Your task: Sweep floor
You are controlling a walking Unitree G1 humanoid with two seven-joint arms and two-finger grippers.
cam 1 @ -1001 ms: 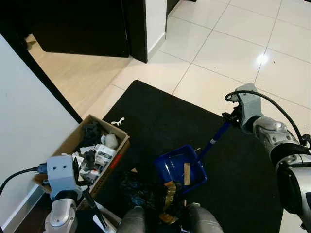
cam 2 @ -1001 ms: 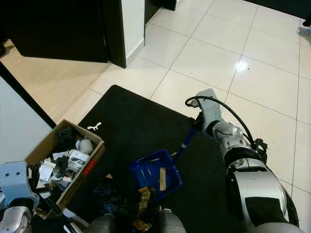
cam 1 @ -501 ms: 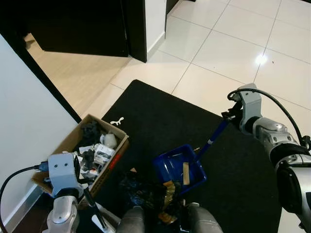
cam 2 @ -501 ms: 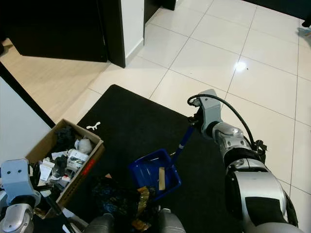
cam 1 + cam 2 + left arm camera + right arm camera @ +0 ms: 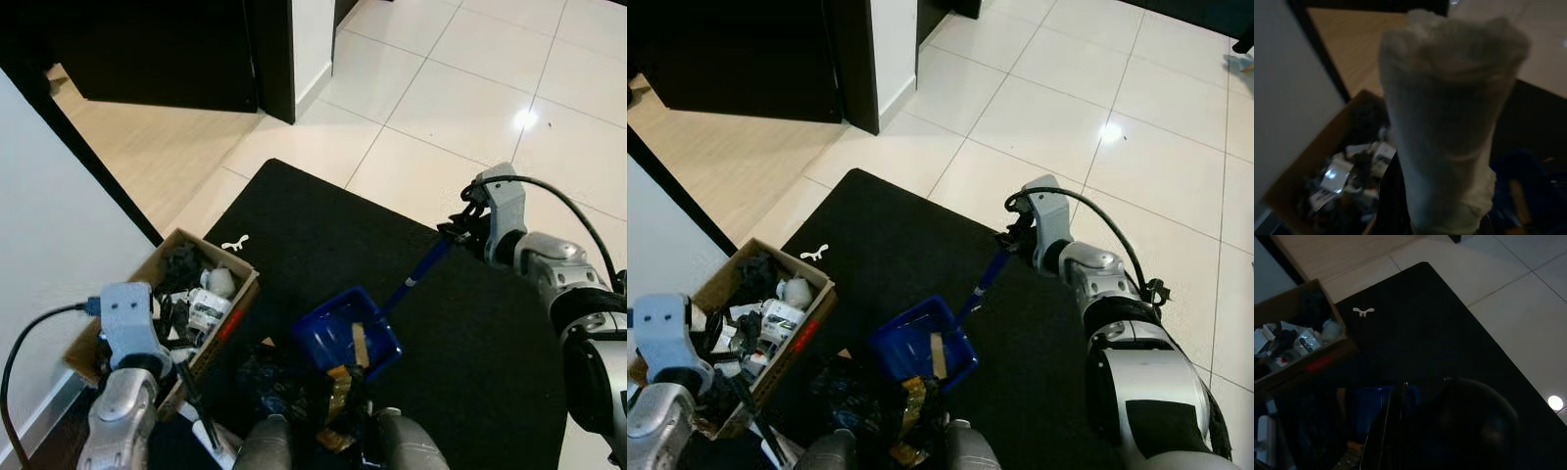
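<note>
While your right gripper (image 5: pixel 460 230) clamps the dustpan handle (image 5: pixel 419 272), pan (image 5: pixel 343 335) lies inward, toward the robot's feet.
Handle axis runs from the gripper diagonally down to the pan; left gripper (image 5: pixel 162 306) nearer the debris (image 5: pixel 294 384), holding a tool.

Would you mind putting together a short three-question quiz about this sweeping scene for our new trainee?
1. True or false: the blue dustpan sits on the black mat.
2. Which gripper holds the dustpan's long blue handle? A) left gripper B) right gripper C) neither
3. Fill in: the cardboard box of clutter stands between the dustpan and the white ____.

Key
1. True; it sits near the mat's near edge, with scraps inside.
2. B; the right gripper is shut on the handle's top end, while the left gripper holds a white-handled tool by the box.
3. wall, on the robot's left.
</note>
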